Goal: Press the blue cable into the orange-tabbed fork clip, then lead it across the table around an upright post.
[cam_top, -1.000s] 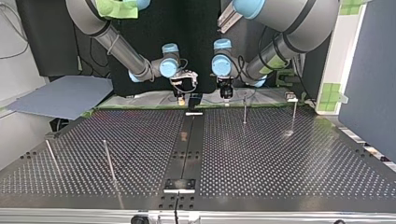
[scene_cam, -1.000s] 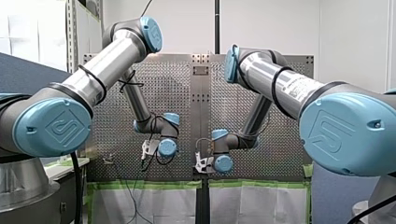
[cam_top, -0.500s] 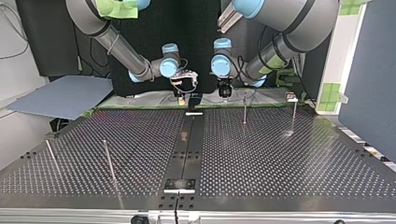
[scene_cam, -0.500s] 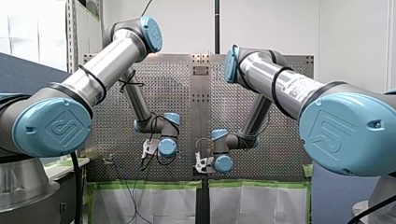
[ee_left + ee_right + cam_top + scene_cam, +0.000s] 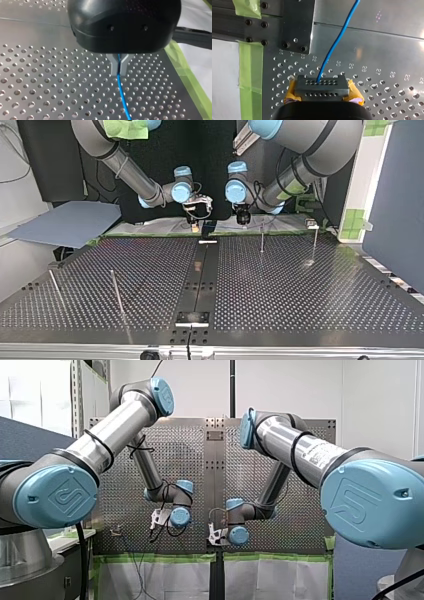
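Perforated table [image 5: 37, 82]; blue cable [image 5: 121, 95] ends out of view.

Cable [image 5: 121, 92] sits in left claw [image 5: 119, 72], over table [image 5: 50, 86].

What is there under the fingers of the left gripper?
The blue cable leaves the left gripper, whose fingers are shut on it, and runs over the perforated table. Its upper part is hidden by the black gripper body.

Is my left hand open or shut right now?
Shut: the left wrist view shows my left hand with its metal fingers pinched together on the blue cable.
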You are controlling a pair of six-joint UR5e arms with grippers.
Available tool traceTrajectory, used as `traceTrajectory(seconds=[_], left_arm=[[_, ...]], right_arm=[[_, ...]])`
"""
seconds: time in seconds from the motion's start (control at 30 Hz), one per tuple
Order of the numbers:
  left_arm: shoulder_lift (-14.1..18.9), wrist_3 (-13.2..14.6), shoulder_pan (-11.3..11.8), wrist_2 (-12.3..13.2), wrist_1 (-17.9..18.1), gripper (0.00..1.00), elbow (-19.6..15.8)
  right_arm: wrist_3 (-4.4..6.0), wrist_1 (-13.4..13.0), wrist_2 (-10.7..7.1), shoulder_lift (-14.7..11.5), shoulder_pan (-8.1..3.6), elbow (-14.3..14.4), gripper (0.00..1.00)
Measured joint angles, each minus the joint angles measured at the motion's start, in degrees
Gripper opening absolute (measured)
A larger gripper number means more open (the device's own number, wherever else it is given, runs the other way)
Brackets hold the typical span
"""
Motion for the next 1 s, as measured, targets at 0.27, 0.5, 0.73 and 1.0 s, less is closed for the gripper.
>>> traceTrajectory(seconds=[0.27, 0.5, 0.73, 1.0], left_arm=[[0.0, -0.1, 0.0, 0.0, -0.1, 0.00, 0.1], [0.0, -0.1, 0.0, 1.1, -1.1, 0.06, 0.4], [0.0, -0.5, -0.5, 2.5, -3.5, 0.37, 1.4], [0.0, -0.7, -1.1, 4.1, -4.5, 0.98, 1.9]], right_arm=[[0.00, 0.0, 0.02, 0.0, -0.05, 0.0, 0.00], [0.00, 0.0, 0.04, 0.0, -0.10, 0.0, 0.00], [0.00, 0.0, 0.02, 0.1, -0.10, 0.0, 0.00], [0.00, -0.1, 0.02, 0.1, -0.20, 0.0, 0.00]])
